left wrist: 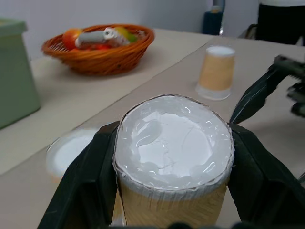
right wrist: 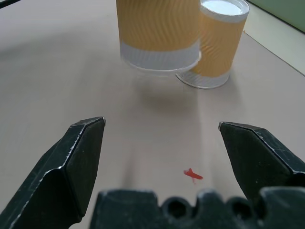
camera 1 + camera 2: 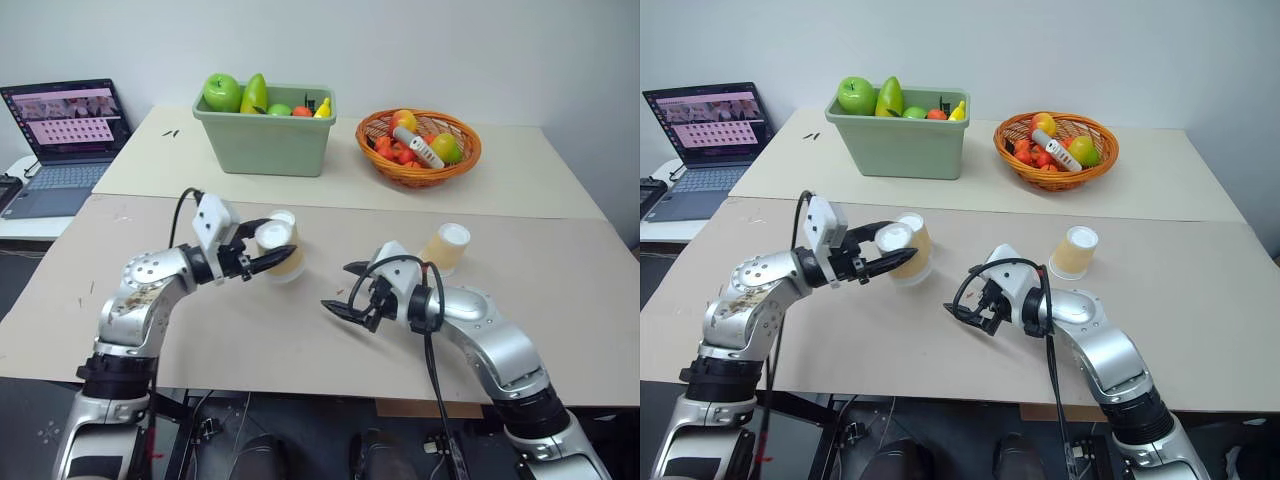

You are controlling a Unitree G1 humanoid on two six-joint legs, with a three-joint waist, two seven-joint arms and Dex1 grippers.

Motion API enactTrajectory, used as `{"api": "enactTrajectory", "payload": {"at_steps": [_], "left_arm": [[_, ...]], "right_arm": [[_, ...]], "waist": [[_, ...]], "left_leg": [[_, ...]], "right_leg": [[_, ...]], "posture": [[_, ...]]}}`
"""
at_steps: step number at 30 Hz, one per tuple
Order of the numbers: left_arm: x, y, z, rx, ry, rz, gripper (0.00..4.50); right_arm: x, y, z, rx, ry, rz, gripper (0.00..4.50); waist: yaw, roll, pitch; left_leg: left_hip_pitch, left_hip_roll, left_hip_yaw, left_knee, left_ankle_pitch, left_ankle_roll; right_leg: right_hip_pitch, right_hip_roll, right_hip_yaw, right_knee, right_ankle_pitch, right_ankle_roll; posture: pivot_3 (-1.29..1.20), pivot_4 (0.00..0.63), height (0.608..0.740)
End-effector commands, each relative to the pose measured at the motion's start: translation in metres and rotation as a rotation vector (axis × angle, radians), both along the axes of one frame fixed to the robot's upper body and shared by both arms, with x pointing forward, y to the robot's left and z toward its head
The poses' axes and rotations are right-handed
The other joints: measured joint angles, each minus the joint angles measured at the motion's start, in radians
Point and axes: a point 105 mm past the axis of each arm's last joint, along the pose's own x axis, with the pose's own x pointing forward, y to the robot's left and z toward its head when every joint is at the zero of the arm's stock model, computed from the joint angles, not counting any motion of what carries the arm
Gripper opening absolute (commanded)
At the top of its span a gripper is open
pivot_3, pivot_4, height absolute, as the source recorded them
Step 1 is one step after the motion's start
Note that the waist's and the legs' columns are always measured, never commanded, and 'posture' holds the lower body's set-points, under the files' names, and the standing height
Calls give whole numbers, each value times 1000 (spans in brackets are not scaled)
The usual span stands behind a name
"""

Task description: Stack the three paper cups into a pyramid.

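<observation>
Pyramid not built. Left gripper (image 3: 262,254) clamps lifted cup (image 3: 272,240) above second cup (image 3: 287,262); third cup (image 3: 446,247) well apart. Right gripper (image 3: 345,290) wide, empty.

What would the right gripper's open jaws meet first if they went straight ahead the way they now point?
Probably the lifted cup held by the left gripper, unless the right gripper passes under it; another cup stands just behind.

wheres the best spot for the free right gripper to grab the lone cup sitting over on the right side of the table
Grip the lone cup across its tan side wall, about mid-height, coming in level from the side facing the open right gripper. It stands upside down, white base up, narrower at the top, so a low-to-middle pinch is less likely to slip off.
</observation>
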Motion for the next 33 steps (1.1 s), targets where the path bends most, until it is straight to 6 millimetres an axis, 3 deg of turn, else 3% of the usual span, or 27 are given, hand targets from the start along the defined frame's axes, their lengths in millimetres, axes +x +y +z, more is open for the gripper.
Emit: {"api": "enactTrajectory", "payload": {"at_steps": [1,7,16,18,21,27,33], "left_arm": [[-9,-24,-4,54,-10,-121,2583],[-15,-52,-40,148,40,-255,2583],[-9,-57,-60,180,62,-280,2583],[-9,-58,-60,170,56,-283,3588],[-7,-59,-48,145,22,-269,4404],[-8,-49,-15,82,-29,-212,4404],[-23,-27,8,55,-33,-142,4404]], "right_arm": [[3,-1,13,20,-60,-25,4500],[7,-18,20,10,-77,-83,4500],[0,-35,37,31,-98,-124,4500],[-2,-36,36,32,-94,-128,4500],[-5,-39,34,31,-81,-123,4500],[-5,-51,30,7,-60,-122,4500],[1,-61,27,-8,-51,-125,4500]], "waist": [[-2,0,0],[0,0,0],[5,0,0],[6,0,0],[7,0,0],[10,0,0],[7,0,0]], "left_leg": [[0,0,0,0,0,0],[0,0,1,1,0,0],[0,0,0,1,0,0],[1,0,0,1,0,0],[0,0,-1,1,0,1],[-1,-1,-1,1,-1,1],[0,0,-2,1,-1,1]], "right_leg": [[0,0,0,0,0,0],[0,0,0,0,0,0],[0,0,0,0,0,0],[1,0,0,0,0,0],[1,0,0,0,0,0],[0,0,0,-1,0,0],[0,0,1,-1,0,0]], "posture": [[0,150,708],[0,150,708],[0,150,708],[0,150,708],[0,150,708],[0,150,708],[0,150,708]]}}
